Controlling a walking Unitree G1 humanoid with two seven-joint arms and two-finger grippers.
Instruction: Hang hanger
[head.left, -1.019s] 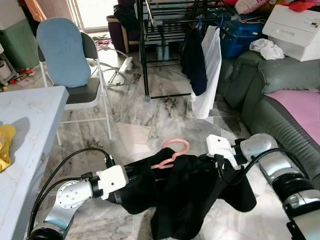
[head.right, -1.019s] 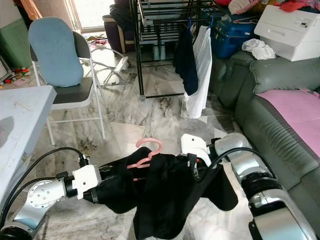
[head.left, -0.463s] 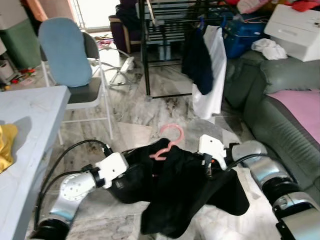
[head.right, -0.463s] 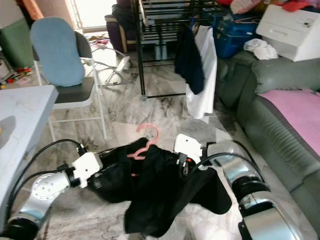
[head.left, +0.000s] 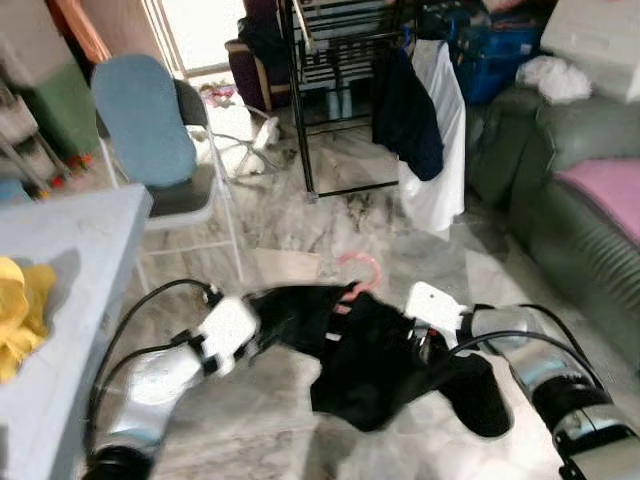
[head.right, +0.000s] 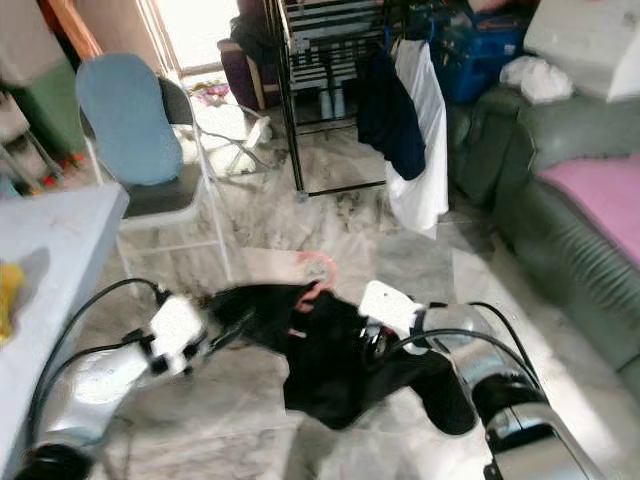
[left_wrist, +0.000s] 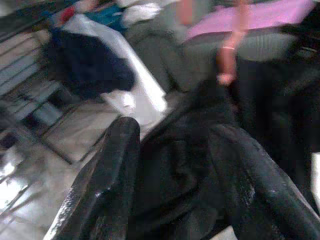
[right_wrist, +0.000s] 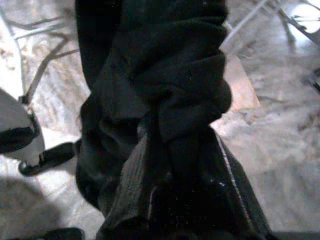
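Left eye view: a black garment (head.left: 385, 355) on a pink hanger (head.left: 358, 275) stretches crosswise between both arms above the floor (head.left: 300, 210), hook pointing away toward the drying rack (head.left: 340, 60). The left tool (left_wrist: 175, 165) is open around its cloth and the right tool (right_wrist: 175, 170) pinches it.

Left gripper (left_wrist: 172, 172) fingers (left_wrist: 102, 182) spread, black garment (left_wrist: 210, 130) bunched between them. Pink hanger (left_wrist: 227, 55) rises from the cloth, upper right, blurred. Dark and white clothes (left_wrist: 107, 75) hang upper left. Grey sofa (left_wrist: 190, 45) with pink cover (left_wrist: 260, 12) along top.
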